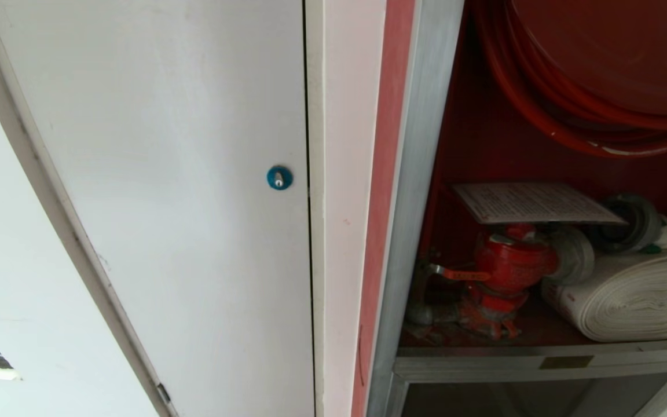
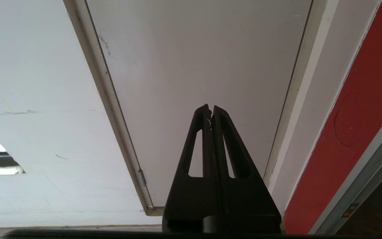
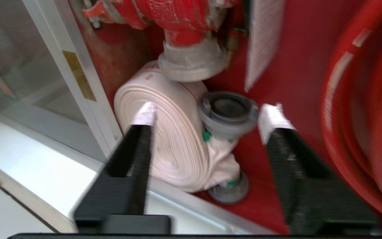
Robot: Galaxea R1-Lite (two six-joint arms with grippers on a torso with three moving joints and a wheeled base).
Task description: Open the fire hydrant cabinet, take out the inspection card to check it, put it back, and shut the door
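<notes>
The fire hydrant cabinet [image 1: 426, 145] stands open at the right, red inside. The inspection card [image 1: 533, 202], a white printed sheet, lies flat on top of the red valve [image 1: 510, 266]; in the right wrist view the card [image 3: 264, 43] shows beside the valve [image 3: 177, 16]. My right gripper [image 3: 208, 118] is open with nothing between its white-taped fingertips [image 3: 144, 114]. It hangs in front of the cabinet's opening, facing the white rolled hose [image 3: 164, 132] and its grey coupling [image 3: 227, 109]. My left gripper [image 2: 210, 109] is shut, parked before the white panel door. The door of the cabinet is out of view.
Left of the cabinet is a white panel door [image 1: 165, 174] with a blue round lock [image 1: 279, 178]. A red hose reel [image 1: 600, 69] fills the cabinet's top. Below the shelf rail [image 1: 542, 362] sits a lower glass panel [image 3: 28, 66].
</notes>
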